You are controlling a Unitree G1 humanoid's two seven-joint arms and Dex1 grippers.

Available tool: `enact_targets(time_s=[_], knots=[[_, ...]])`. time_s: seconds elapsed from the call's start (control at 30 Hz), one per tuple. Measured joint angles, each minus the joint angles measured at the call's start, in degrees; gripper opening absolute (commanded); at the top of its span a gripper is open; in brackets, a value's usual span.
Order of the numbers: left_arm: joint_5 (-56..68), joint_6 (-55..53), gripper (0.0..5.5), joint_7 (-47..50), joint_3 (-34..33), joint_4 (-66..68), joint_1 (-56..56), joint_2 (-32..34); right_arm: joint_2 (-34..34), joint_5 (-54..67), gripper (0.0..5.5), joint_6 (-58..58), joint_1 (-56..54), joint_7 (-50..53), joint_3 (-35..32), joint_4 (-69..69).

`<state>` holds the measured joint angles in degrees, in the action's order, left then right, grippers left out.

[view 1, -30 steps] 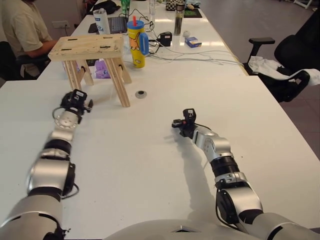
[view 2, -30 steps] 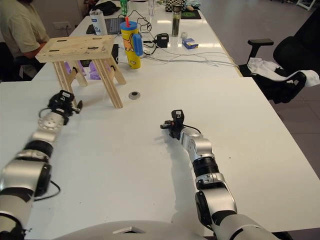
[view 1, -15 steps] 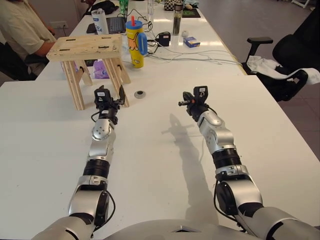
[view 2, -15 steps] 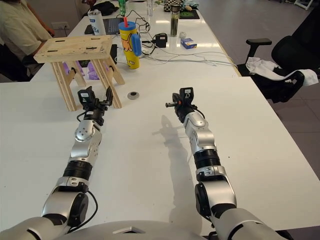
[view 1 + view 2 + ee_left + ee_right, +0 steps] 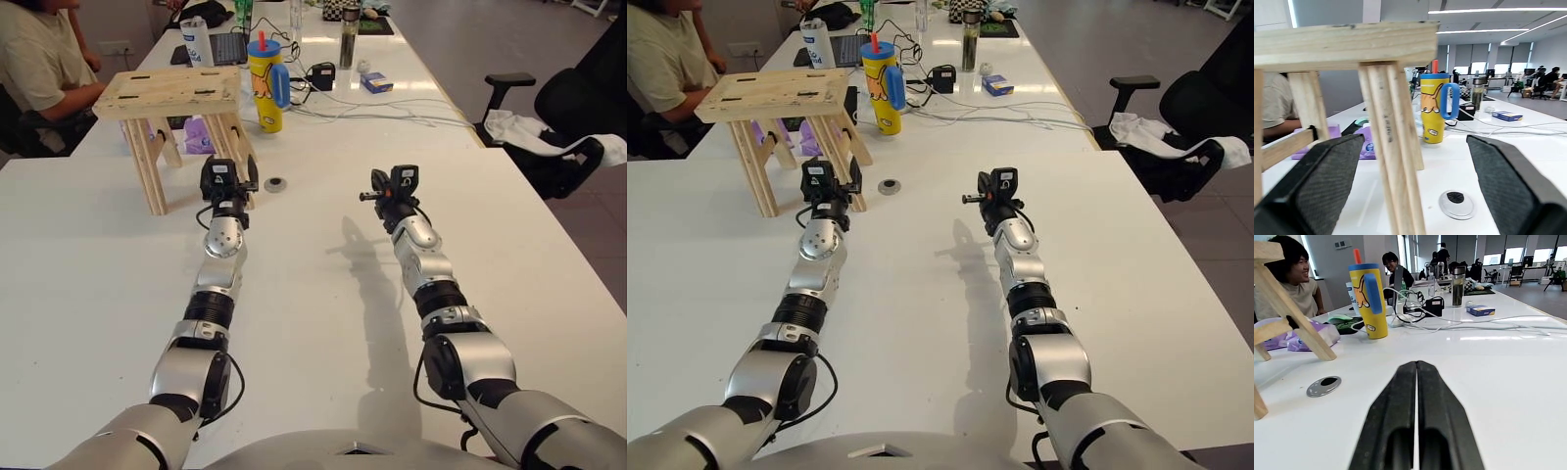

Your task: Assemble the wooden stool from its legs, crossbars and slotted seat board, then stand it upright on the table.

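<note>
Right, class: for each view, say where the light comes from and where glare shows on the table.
Left wrist view: ceiling strip lights glow beyond the wooden stool. Right wrist view: bright windows, with a sheen on the white table past the right gripper. Left eye view: the far table glares white.

The left arm has swung in from the left side of the tabletop [image 5: 313, 294] and now stretches straight ahead, with the left gripper [image 5: 231, 168] just in front of the stool [image 5: 171, 93] at its near right leg [image 5: 238, 147] (a second ago it was well left of that leg). The right arm has straightened too, carrying the right gripper [image 5: 387, 186] from the tabletop's middle farther forward and to the right.
</note>
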<state>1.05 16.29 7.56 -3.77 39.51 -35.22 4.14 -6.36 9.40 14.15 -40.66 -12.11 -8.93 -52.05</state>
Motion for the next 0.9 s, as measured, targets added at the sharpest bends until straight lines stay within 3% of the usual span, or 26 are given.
enact_targets(time_s=[0.9], knots=[[-0.66, 4.18, 3.87, -0.36, -1.83, 2.89, 1.23, -0.89, -1.29, -2.35, 0.00, 4.59, -2.69, 1.68, -0.21, -8.75]])
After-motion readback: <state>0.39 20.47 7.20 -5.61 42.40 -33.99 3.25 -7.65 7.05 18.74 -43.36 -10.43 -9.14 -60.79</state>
